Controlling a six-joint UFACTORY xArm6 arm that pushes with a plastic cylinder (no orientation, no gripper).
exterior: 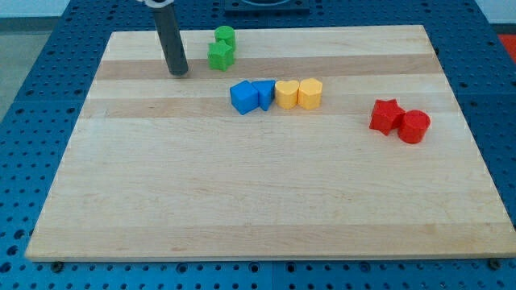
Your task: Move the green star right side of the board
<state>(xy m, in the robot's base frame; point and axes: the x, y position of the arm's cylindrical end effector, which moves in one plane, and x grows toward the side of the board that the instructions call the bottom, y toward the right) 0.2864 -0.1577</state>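
Note:
The green star [220,55] lies near the board's top edge, left of centre, touching a green cylinder [225,35] just above it. My tip [179,72] rests on the board to the left of the green star, a short gap away and slightly lower in the view. The dark rod rises from it toward the view's top.
A blue cube [243,97], a blue triangular block [264,93], a yellow heart-like block [286,93] and a yellow hexagonal block [310,93] form a row mid-board. A red star [386,116] and red cylinder [414,126] sit at the right. The wooden board [266,209] lies on a blue perforated table.

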